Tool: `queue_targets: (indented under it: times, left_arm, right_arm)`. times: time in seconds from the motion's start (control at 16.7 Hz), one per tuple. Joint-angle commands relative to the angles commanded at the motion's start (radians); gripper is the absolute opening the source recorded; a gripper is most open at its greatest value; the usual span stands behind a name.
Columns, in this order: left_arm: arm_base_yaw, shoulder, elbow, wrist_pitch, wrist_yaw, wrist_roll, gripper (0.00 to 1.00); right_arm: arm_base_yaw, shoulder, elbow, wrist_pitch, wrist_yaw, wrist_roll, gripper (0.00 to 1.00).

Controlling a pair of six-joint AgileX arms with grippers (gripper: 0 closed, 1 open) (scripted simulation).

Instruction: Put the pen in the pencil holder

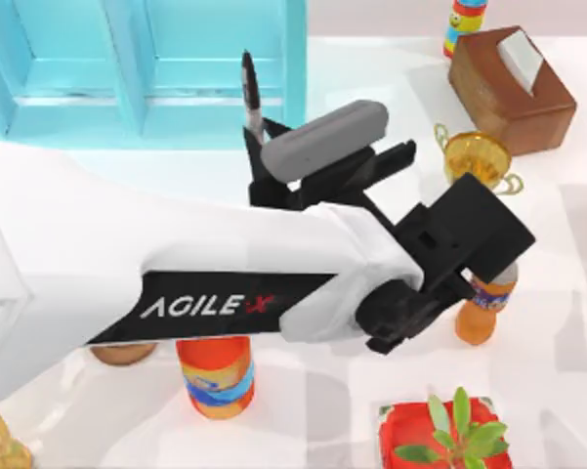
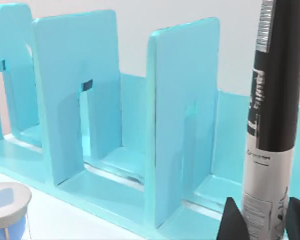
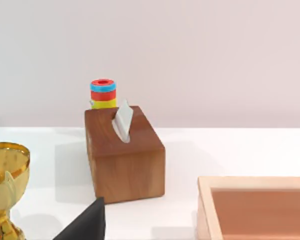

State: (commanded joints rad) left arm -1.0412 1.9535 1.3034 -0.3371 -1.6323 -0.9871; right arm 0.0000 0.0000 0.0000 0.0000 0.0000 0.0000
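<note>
**So: pen up, holder next**

Left gripper is clamped on the pen, lifted upright in front of the blue rack at the table's back left. Carry step, I judge. Next move needs the pen brought over the pencil holder, seen low in my left wrist view, then lowered in. Right arm is parked; can't tell its fingers. Count: 1 pen, 1 holder, 2 orange bottles, 1 tissue box.

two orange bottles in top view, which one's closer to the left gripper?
The orange bottle with the blue label, at the table's front left. The other bottle, on the table's right, stands farther off. The left gripper holds the pen.
</note>
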Motion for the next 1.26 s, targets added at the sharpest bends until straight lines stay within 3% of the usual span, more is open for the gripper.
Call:
queue_targets:
  times: [0.12,0.9,1.26]
  left_arm:
    - [0.000,0.000,0.000,0.000,0.000,0.000,0.00]
    - [0.000,0.000,0.000,0.000,0.000,0.000,0.98]
    - [0.000,0.000,0.000,0.000,0.000,0.000,1.00]
  right_arm:
    - [0.000,0.000,0.000,0.000,0.000,0.000,1.00]
    - [0.000,0.000,0.000,0.000,0.000,0.000,1.00]
    - [0.000,0.000,0.000,0.000,0.000,0.000,1.00]
